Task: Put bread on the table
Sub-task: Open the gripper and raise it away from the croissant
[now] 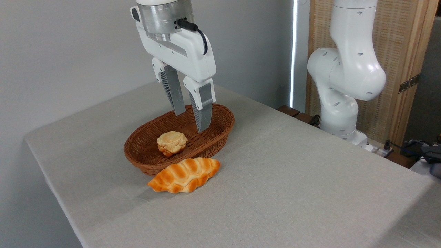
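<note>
- We see the bread [185, 175] lying on the table [293, 179], just near of the basket [220, 132], touching its rim.
- Its long axis runs left-right, right end slightly far.
- The gripper [191, 119] hangs above the basket, jaws apart, holding nothing.
- The bread lies near-left of it; the task looks done.

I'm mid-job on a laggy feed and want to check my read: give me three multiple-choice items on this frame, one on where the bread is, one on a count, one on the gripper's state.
1. Where does the bread lie?
A. In the basket
B. On the table, against the basket's near side
C. Between the gripper's fingers

2. How many pieces are in the basket?
A. None
B. One
C. Two

3. What is the gripper doing?
A. Open and empty, above the basket
B. Shut on the bread
C. Resting on the table

Answers:
1 B: it rests on the table cloth outside the rim.
2 B: only the round bun sits inside.
3 A: its fingers are apart with nothing between.
</note>
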### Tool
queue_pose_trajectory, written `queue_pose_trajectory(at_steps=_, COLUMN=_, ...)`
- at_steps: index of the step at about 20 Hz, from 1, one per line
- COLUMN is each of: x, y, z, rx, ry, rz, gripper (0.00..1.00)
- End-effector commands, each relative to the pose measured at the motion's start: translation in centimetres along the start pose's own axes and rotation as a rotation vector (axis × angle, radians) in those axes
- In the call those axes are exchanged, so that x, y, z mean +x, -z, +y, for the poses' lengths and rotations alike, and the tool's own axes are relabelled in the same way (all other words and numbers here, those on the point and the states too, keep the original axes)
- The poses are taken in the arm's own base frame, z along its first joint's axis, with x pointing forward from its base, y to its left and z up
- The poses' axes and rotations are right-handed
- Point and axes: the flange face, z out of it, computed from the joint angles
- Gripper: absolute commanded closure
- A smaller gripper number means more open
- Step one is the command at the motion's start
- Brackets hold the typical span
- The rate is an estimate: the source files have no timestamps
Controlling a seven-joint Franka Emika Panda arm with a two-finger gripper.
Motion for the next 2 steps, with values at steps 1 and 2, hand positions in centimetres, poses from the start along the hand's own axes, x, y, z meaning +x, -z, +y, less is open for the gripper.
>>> queue_pose_trajectory(at_steps=1, x=0.07, y=0.40, z=0.18, rx=-0.013, ry=0.009, rz=0.010, gripper=0.00)
queue_pose_trajectory(at_steps=2, x=-0.03, y=0.47, z=0.16, rx=-0.013, ry=0.007, rz=0.011, gripper=0.00)
